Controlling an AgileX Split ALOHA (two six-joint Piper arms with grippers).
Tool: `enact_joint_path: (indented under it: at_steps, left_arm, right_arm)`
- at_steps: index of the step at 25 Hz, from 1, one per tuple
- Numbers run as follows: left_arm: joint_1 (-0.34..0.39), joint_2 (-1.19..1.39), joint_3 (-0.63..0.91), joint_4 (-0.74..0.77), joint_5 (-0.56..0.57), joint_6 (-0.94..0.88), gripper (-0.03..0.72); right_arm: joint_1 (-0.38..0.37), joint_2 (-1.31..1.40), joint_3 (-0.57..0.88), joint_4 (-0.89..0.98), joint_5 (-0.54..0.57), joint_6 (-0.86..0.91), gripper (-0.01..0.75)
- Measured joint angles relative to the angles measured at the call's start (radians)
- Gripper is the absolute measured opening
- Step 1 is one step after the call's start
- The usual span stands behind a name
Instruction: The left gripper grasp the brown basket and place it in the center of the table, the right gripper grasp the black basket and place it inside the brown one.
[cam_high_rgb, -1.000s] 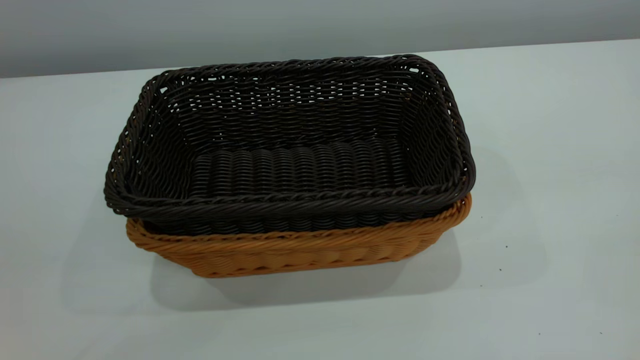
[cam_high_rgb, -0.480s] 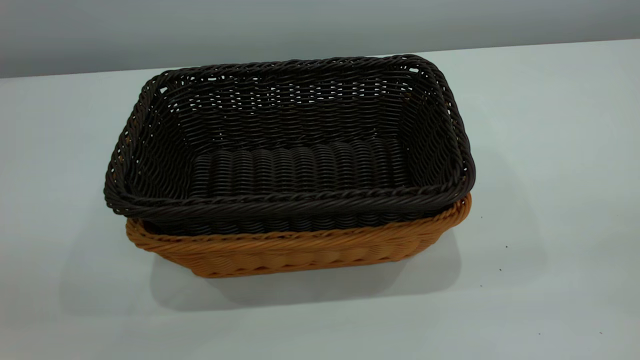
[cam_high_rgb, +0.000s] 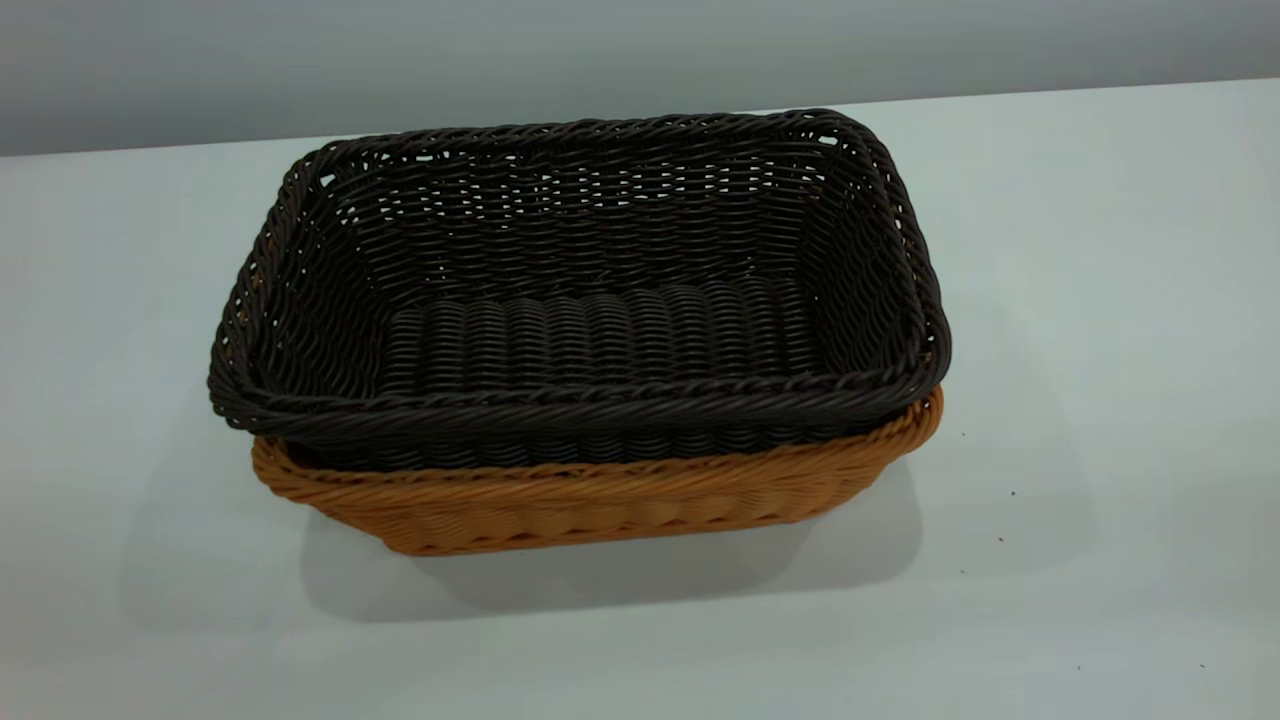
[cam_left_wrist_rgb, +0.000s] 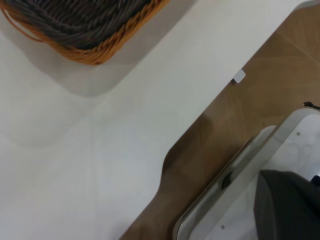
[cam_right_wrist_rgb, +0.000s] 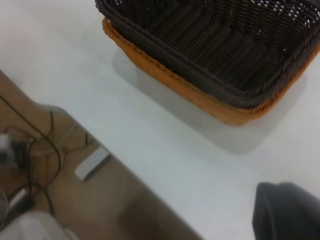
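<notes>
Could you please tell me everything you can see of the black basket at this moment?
The black basket is rectangular, woven of very dark brown-black wicker-like strands, with flared sides, a braided rim and a ribbed floor. Light shows through its far wall. It is empty and sits upright, nested inside the brown basket, its rim standing a little above and overhanging the brown rim at the exterior view's left. The pair rests on the white table. No gripper touches it.

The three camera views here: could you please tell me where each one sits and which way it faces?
Exterior view: outside the rig, looking down at the black basket nested in the brown basket on the table; no arm shows.
Left wrist view: off the table's edge, facing down at table, basket corner and floor; a dark gripper part shows.
Right wrist view: likewise past the edge, over both baskets; a dark gripper part shows.
All three share the nested baskets.
</notes>
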Motion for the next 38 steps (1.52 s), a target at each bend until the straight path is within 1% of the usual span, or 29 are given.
enact_joint_path:
  at_steps: [2,7,20,24,27,30,31,38]
  left_arm:
    - [0.000,0.000,0.000,-0.001,0.014,0.000,-0.001]
    - [0.000,0.000,0.000,-0.001,0.043,-0.006,-0.001]
    - [0.000,-0.001,0.003,0.028,0.034,-0.028,-0.001]
    - [0.000,-0.034,0.061,0.023,0.014,-0.028,-0.001]
    - [0.000,-0.092,0.101,0.026,0.009,-0.028,-0.001]
    - [0.000,-0.168,0.087,0.044,-0.010,-0.028,-0.001]
    - [0.000,-0.195,0.087,0.044,-0.001,-0.028,-0.001]
    - [0.001,-0.344,0.088,0.048,0.042,-0.044,-0.001]
  right_arm:
    - [0.000,-0.031,0.000,-0.005,-0.017,0.011,0.003]
    - [0.000,-0.098,0.000,0.005,-0.008,0.034,0.003]
    - [0.000,-0.104,-0.007,0.004,0.018,0.040,0.003]
    - [0.000,-0.104,-0.007,0.001,0.018,0.040,0.003]
    - [0.000,-0.104,-0.020,0.004,0.059,0.039,0.003]
    - [0.000,-0.104,-0.020,-0.030,0.165,0.039,0.003]
    - [0.000,-0.104,-0.020,-0.051,0.179,0.041,0.003]
    - [0.000,-0.104,0.000,-0.062,0.177,0.066,0.003]
